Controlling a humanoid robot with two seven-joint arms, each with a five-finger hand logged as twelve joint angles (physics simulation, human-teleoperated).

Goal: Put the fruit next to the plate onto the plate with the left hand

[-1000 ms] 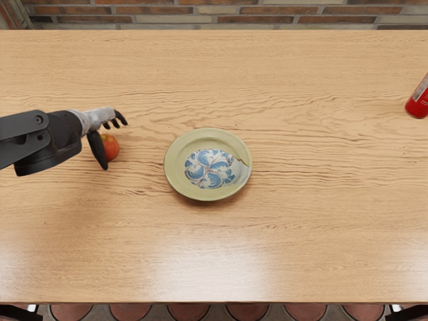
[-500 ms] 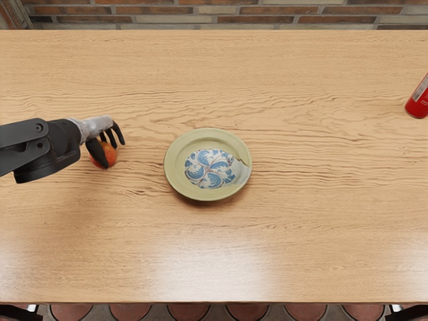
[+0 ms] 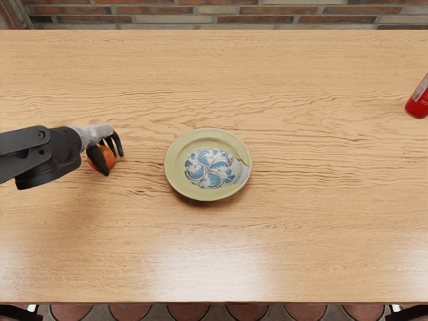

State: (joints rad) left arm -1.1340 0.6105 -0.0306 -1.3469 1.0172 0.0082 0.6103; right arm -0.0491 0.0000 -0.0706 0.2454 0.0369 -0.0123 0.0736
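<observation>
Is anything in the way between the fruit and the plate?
No, only bare table lies between the fruit and the plate. The left hand has its fingers curled around the fruit, and the red can stands far off at the right edge.

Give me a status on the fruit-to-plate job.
Done: the left robot hand is at the fruit, which sits left of the plate. In hand: its fingers curl around the fruit in a grasp; whether the fruit is off the table yet cannot be told. Left: carry it right to the plate, which holds nothing, and release it there.
</observation>
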